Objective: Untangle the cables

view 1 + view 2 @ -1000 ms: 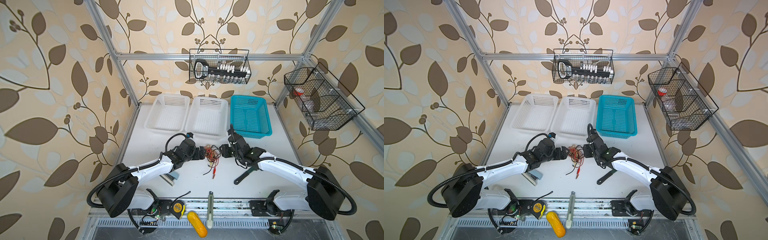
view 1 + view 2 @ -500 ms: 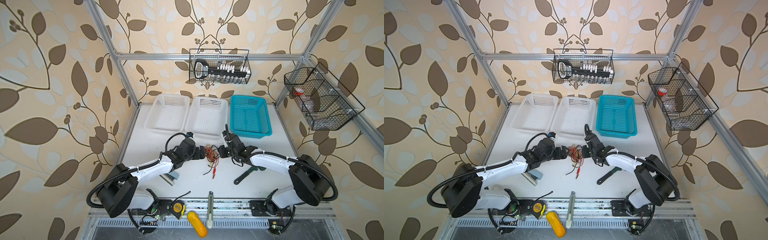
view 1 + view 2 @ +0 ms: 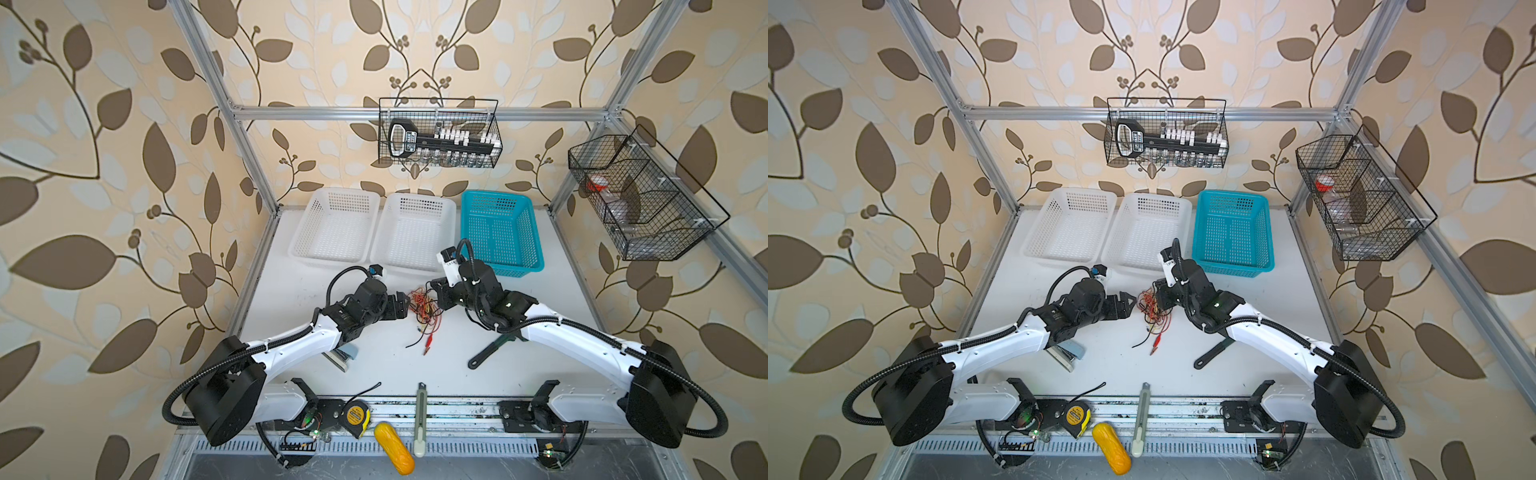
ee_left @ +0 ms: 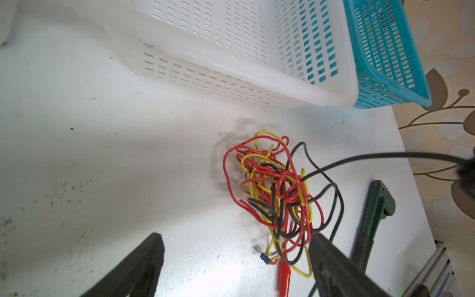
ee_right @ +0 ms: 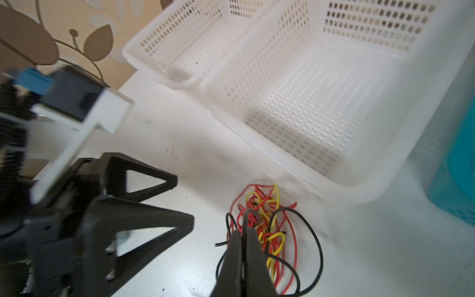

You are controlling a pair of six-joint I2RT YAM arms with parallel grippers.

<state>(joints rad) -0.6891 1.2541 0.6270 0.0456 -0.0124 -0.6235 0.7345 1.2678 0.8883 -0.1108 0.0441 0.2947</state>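
Clearly light and limp, the cables (image 3: 424,306) lie knotted on the table (image 3: 299,299). My right gripper (image 5: 247,223) is pinched closed on a black strand from the knot. My left gripper (image 4: 235,240) gapes wide beside them; a loose outer loop looks easiest to grab.

The cables (image 3: 424,309) lie on the table (image 3: 291,299) between the two end effectors. The left gripper (image 3: 405,306) is just to their left and the right gripper (image 3: 437,291) at their right edge (its tips hold a black strand from the tangle). Behind both grippers the left basket (image 3: 336,228), middle basket (image 3: 411,232) and right basket (image 3: 500,232) stand in a row, the middle one straight behind the cables. In front of the right gripper lies a wrench (image 3: 482,357). In front of the left lies a stapler (image 3: 344,356), partly under its arm.
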